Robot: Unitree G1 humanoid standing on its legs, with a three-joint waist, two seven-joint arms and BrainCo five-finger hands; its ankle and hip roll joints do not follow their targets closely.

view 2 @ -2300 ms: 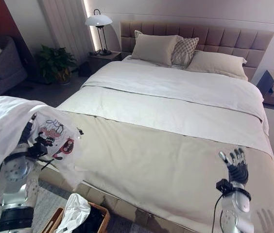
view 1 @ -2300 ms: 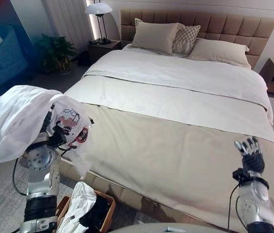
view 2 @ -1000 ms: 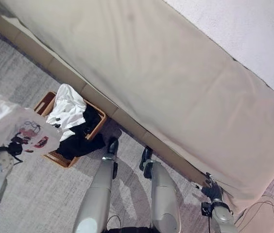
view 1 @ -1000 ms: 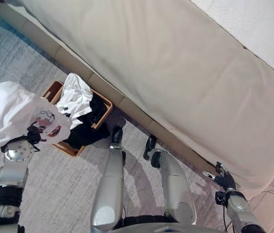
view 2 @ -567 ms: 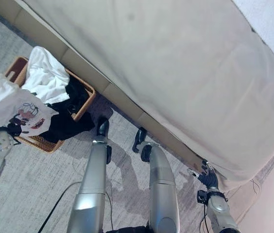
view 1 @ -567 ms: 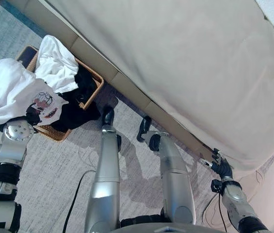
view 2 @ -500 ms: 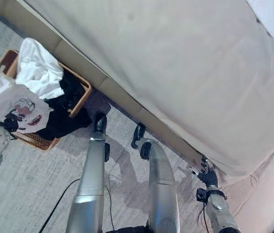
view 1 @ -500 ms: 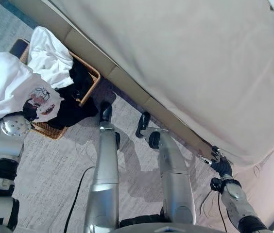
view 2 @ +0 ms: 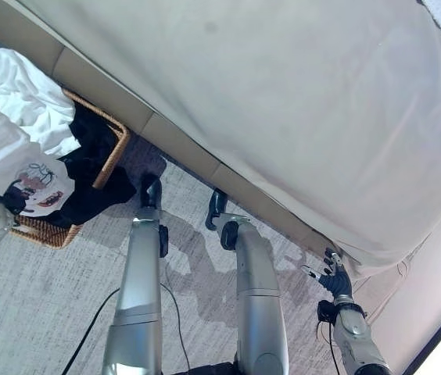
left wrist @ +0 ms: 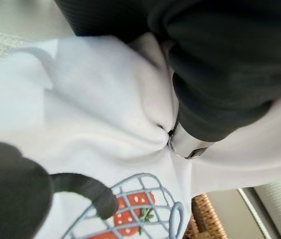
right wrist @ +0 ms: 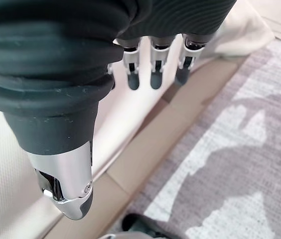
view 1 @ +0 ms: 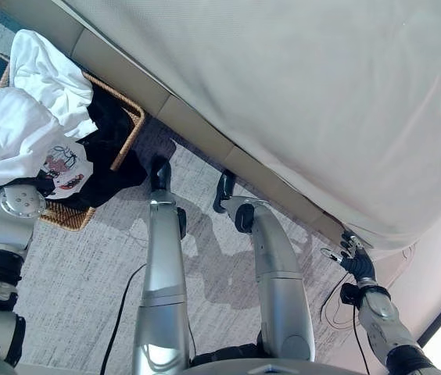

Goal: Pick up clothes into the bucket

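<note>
I am in a home bedroom: a wide bed (view 1: 299,94) under a beige cover fills the room ahead, grey carpet (view 1: 80,266) lies beside it, and a wicker laundry basket (view 1: 123,133) stands against its base.

A white T-shirt with a cartoon print (view 1: 13,141) hung bunched over the brown woven basket (view 1: 123,137), which stood on the carpet beside the bed. Inside the basket lay another white garment (view 1: 48,74) and dark clothes (view 1: 111,156).

White printed shirt (view 1: 13,141) hides the left hand's fingers and much of the basket (view 1: 127,129).
</note>
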